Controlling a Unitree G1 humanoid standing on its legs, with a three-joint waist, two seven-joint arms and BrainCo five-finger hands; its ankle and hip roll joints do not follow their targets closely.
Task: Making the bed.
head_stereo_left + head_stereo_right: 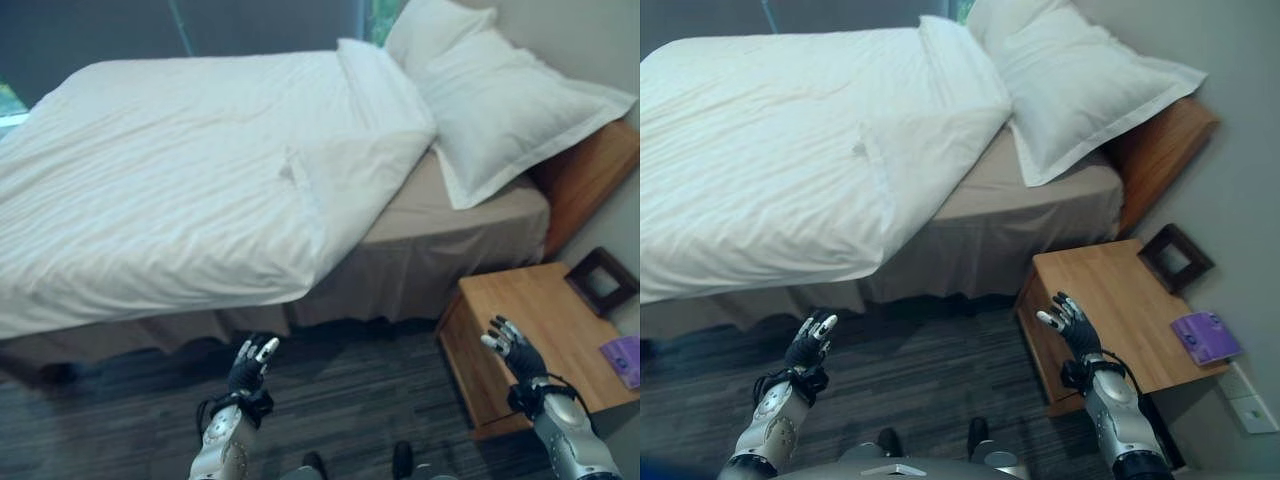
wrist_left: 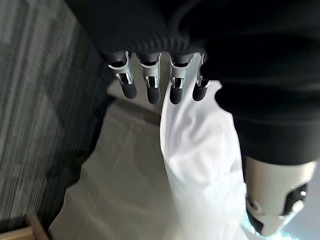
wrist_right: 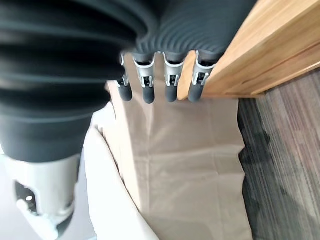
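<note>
Left eye view cuts the bed [image 1: 450, 240] off at its far left end, and the wooden headboard [image 1: 590, 180] at the right is mostly hidden behind two white pillows [image 1: 500, 100] stacked against it. A white duvet [image 1: 180, 180] covers most of the mattress, its near edge hanging over the side and its corner near the pillows folded back, leaving a strip of tan sheet [image 1: 440, 205] bare. Both hands are raised, well short of the bedding and touching nothing: the left hand [image 1: 250, 365] is near the overhanging duvet edge, the right hand [image 1: 512, 345] above the wooden nightstand's near left edge. Fingers on both are loose and spread, holding nothing. Left wrist view looks past straight fingertips [image 2: 151, 92] to the hanging white duvet and tan bed skirt beyond them, clearly apart. Right wrist view shows the same relaxed fingers [image 3: 146, 92] by the nightstand's edge, the tan skirt further off. Right eye view shows a purple item [image 1: 1205, 337] whole on the nightstand, though I cannot tell what it is, beside a dark square frame [image 1: 1177, 258].
</note>
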